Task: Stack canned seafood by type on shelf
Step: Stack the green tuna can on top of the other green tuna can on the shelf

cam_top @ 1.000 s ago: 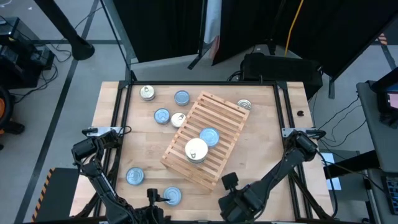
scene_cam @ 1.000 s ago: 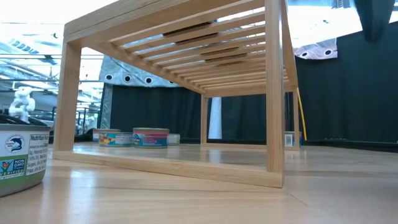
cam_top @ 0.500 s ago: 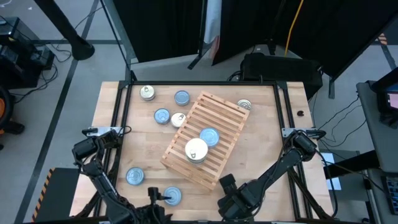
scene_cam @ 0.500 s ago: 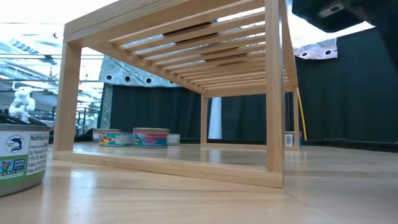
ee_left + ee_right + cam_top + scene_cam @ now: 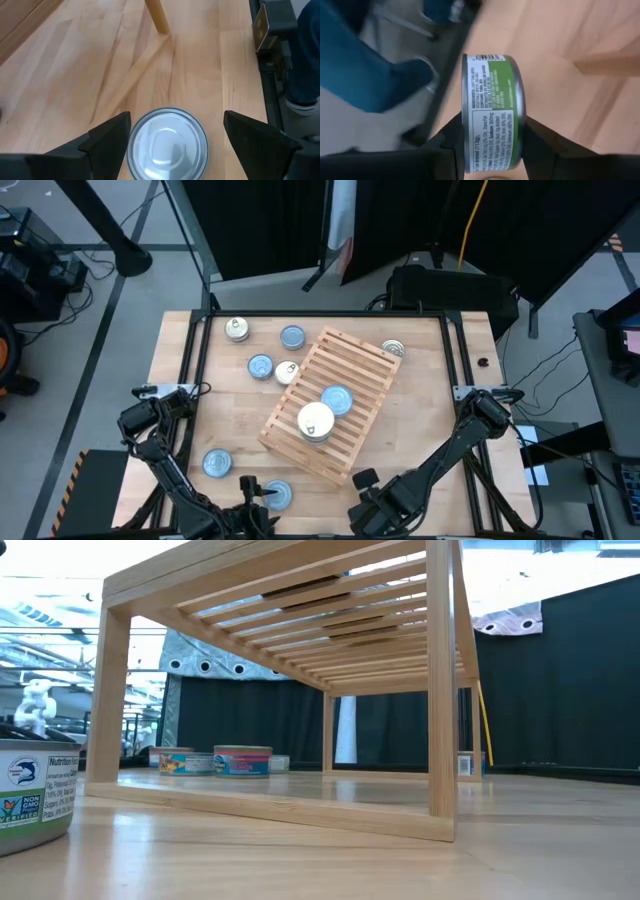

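The shelf (image 5: 330, 405) stands mid-table and carries a blue-topped tin (image 5: 336, 400) and a white-topped tin (image 5: 316, 421) on its slats. Several more tins of the canned seafood rest on the tabletop: four at the far left (image 5: 260, 366), one by the shelf's far corner (image 5: 393, 349), and two near the front left (image 5: 217, 464). My left gripper (image 5: 175, 145) is open, with a finger on either side of a silver-topped tin (image 5: 167, 145) that sits flat on the table. My right gripper (image 5: 492, 140), near the front edge (image 5: 365, 480), is shut on a green-and-white labelled tin (image 5: 490, 115). My right gripper pinches the tin between its two fingers (image 5: 445, 150), one on each flat face (image 5: 466, 135). The fingers slant steeply down from above. The tin is turned on edge, its label wall facing the wrist camera, and is lifted clear of the tabletop.
In the low view the shelf's legs and bottom rail (image 5: 270, 805) span the foreground, with one tin close at the left (image 5: 30, 790). Black frame rails (image 5: 195, 380) run along the table's sides. A person's blue trouser leg (image 5: 365, 75) shows beyond the table edge.
My right gripper has shifted a little toward the table's near edge and tipped. A dark part of the arm that showed at the low view's top right half a second ago is gone from it. The tins and the shelf have kept their places.
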Tool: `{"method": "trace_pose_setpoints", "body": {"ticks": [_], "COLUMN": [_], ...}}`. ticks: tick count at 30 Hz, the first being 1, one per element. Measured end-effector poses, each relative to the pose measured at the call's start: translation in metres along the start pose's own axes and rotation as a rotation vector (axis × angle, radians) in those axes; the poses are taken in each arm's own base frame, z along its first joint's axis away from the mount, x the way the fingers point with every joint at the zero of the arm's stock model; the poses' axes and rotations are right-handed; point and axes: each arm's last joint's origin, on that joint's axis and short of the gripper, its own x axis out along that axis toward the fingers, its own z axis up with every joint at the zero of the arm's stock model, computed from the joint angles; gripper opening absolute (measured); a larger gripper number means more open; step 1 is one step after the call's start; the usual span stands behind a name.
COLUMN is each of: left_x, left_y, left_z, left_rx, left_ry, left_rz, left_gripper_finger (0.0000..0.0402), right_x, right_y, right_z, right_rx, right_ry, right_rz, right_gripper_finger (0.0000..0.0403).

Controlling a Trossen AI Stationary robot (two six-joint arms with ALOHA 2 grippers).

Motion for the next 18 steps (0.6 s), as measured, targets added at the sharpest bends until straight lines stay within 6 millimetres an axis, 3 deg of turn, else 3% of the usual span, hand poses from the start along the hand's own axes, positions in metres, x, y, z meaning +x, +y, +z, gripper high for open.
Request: {"method": "trace_pose_setpoints", "body": {"ticks": [5,11,18], "left_x": [0.0,0.0,0.0], "left_y": [0.0,0.0,0.0], "left_z": [0.0,0.0,0.0], "left_rx": [0.003,0.003,0.002], "left_ry": [0.001,0.001,0.001], "left_rz": [0.002,0.001,0.001], "left_gripper_finger": [0.0327,0.0327,0.0327], "right_x": [-0.054,-0.141,-0.247], "right_y": [0.01,0.007,-0.024], "right_z": [0.012,0.012,-0.022], "right_rx": [-0.001,-0.084,-0.2], "right_ry": [-0.099,-0.298,-0.609], "right_rz": [0.069,0.07,-0.133], "right_gripper_finger": [0.0129,0.0129,0.013]}}
